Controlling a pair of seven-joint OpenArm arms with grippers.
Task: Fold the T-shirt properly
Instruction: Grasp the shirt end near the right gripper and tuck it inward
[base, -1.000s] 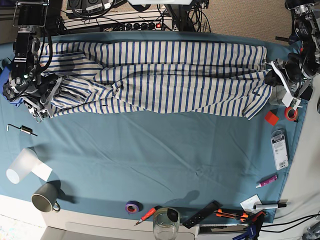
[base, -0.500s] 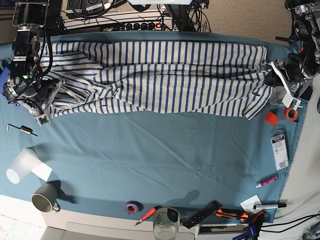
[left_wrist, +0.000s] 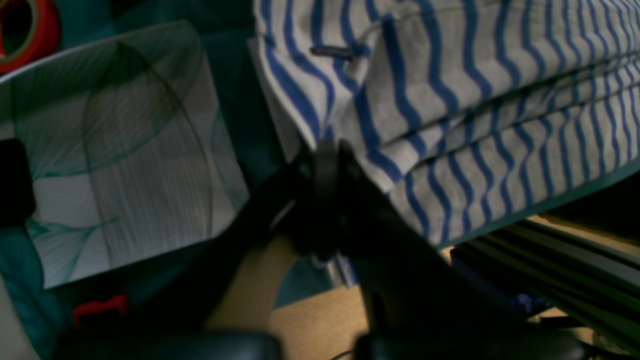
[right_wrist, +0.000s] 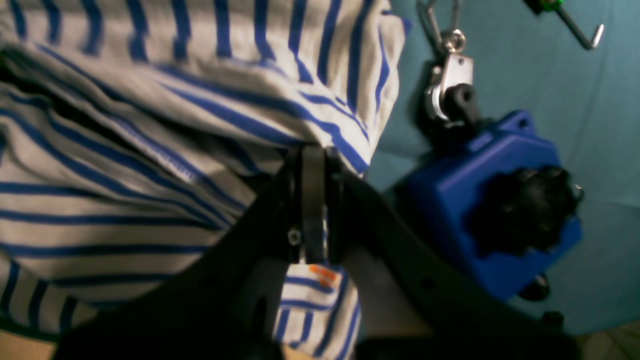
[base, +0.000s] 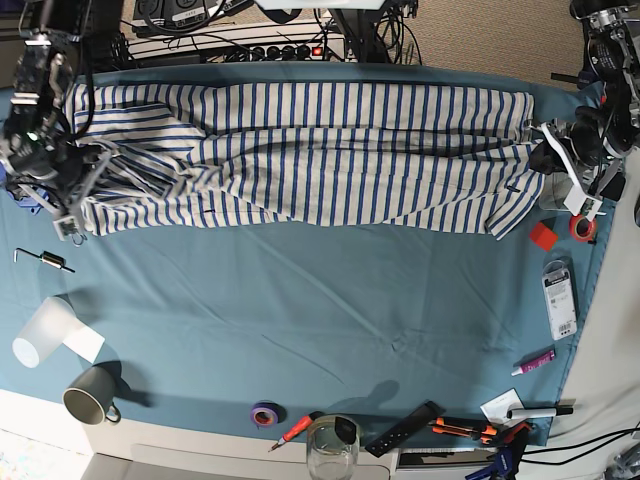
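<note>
The T-shirt (base: 320, 150) lies stretched across the back of the table (base: 300, 320), one arm at each end. Cups (base: 40, 335) sit front left, tools (base: 440, 425) along the front.

My right gripper (right_wrist: 314, 165): matte black plastic, two flat fingers (right_wrist: 313, 200) on angled black arms that widen toward the camera. Small round screw head on the left finger's side. Short orange mark just below the fingers, on what I cannot tell.

My left gripper (left_wrist: 325, 165): same black build, blurred, dark fingers (left_wrist: 325, 195) forking from a wide black base.

Base view: right arm (base: 40, 120) is a black segmented column, black cables looped along it, tiny green light on the wrist, pale grey bracket plates. Left arm (base: 590, 130) black too, white plate parts near the wrist, cable bundle above.
</note>
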